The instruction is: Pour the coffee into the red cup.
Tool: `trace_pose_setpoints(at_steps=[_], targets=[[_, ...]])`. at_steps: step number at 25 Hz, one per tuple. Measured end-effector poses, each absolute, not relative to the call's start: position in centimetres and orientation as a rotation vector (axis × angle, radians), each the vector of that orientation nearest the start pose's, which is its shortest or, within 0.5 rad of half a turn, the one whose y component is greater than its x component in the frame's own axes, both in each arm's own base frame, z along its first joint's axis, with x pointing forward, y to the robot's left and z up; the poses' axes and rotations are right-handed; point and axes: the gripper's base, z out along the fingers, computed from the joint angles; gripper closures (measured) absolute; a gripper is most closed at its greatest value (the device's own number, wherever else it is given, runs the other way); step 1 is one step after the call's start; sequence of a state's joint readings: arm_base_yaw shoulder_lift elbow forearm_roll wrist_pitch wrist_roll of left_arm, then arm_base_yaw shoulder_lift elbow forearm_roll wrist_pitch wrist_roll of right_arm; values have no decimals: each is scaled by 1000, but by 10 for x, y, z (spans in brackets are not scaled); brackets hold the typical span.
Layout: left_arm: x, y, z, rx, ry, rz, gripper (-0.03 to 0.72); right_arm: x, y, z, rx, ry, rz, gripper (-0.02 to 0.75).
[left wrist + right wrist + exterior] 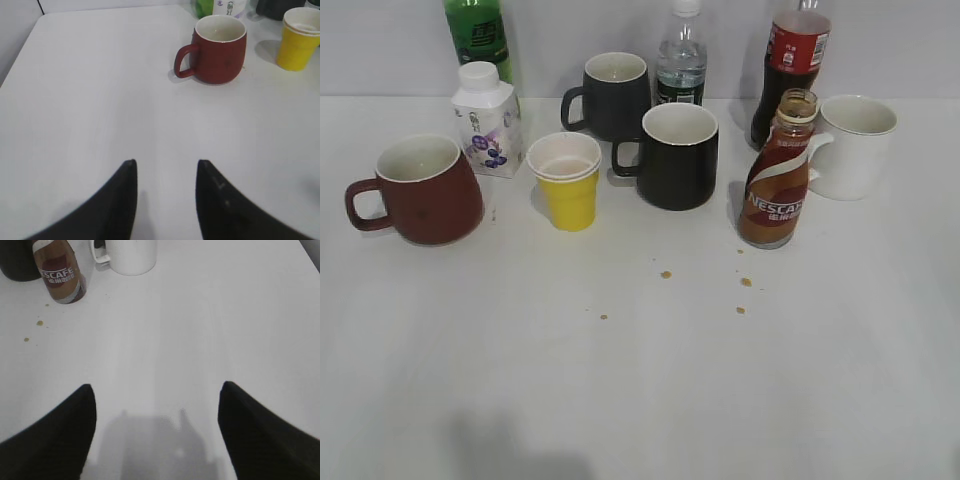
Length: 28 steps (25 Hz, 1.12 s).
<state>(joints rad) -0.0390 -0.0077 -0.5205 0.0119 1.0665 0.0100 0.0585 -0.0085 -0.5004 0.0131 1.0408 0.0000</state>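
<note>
Coffee bottle upright at far right, uncapped, just beside white mug. Red cup far left, handle toward left table edge, near yellow cup. Left gripper parted, empty; right gripper wide, empty. Near half of table bare but for brown drops.

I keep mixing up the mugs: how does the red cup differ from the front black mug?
The red cup is dark red and tapers towards its rim; the front black mug is black with straighter sides. The red cup stands at the left of the table, the black mug near the middle, beside the yellow paper cup. Both stand upright, handles to the left, with pale interiors.
</note>
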Motion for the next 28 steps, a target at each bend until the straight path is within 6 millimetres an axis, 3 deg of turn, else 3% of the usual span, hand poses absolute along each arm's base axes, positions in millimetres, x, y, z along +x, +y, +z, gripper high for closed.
trace_pose_setpoints(at_steps=[4, 8, 13, 19, 22, 28], targets=[[-9, 1, 284, 49, 2010, -10, 387, -6, 1, 279, -60, 2015, 53, 172], [1, 0, 304, 45, 1851, -20, 404, -4, 1, 291, -56, 1927, 57, 172], [29, -1, 314, 40, 1649, -22, 408, 24, 4, 307, -56, 1800, 78, 172], [81, -3, 292, 2, 1500, -61, 409, 73, 18, 314, -188, 1780, 164, 172], [107, -4, 278, -8, 1602, -62, 409, 92, 24, 317, -228, 1749, 193, 172], [148, -9, 253, -2, 1762, -82, 402, 131, 44, 304, -352, 1808, 227, 172]])
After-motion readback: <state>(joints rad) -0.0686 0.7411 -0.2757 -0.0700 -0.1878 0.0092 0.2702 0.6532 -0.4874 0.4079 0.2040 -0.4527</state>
